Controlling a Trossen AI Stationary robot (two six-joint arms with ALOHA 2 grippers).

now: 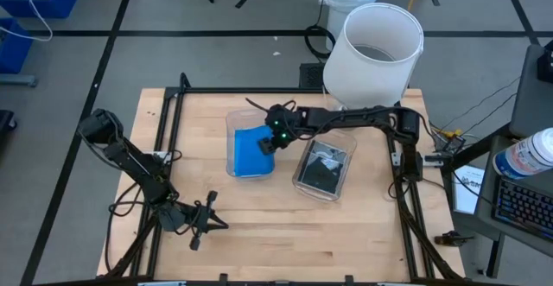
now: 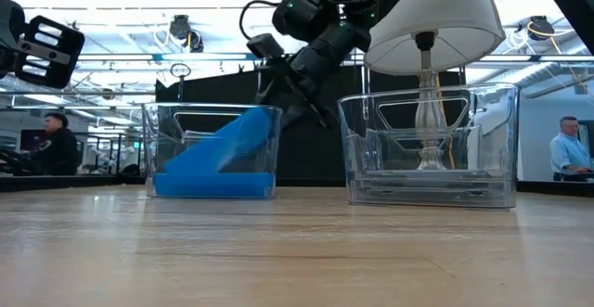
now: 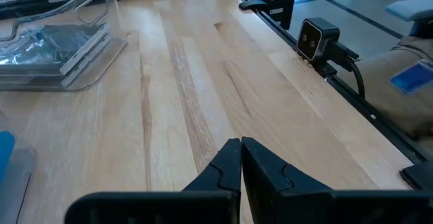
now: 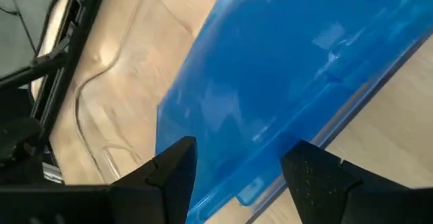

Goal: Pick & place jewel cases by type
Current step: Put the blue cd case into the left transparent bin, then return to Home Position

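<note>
Left gripper (image 1: pixel 200 225): it is found at the near-left part of the table (image 1: pixel 285 234), low over the bare wood. The 2 fingers (image 3: pixel 260 166) are pressed together and nothing is held between them. This arm waits.

Right gripper (image 1: pixel 270 142): it is placed just above the right rim of the left bin (image 1: pixel 232 120), with the arm stretched across the table from the right side. In the right wrist view the 2 fingers (image 4: pixel 318 180) are seen spread apart, and nothing is clamped between them.

Blue jewel case (image 2: pixel 223 145): it is seen inside the left bin, tilted, with the upper edge leaning toward the right wall of the bin, just under the open fingers. Whether the fingers touch it cannot be told. In the right wrist view the blue surface (image 4: pixel 291 68) fills the space in front of the fingers.

Blue layer on the bin floor (image 2: pixel 212 185): it lies flat under the tilted case; how many cases it makes cannot be told.

Right bin (image 1: pixel 301 180): it stands just beside the left bin, on its right. Clear/dark grey cases (image 1: pixel 325 167) lie flat in it as a low stack.

Lamp with a white shade: it stands at the far-right edge of the table, behind the 2 bins.

Room behind: 2 persons are seen far off in the low view, 1 at each side.
</note>
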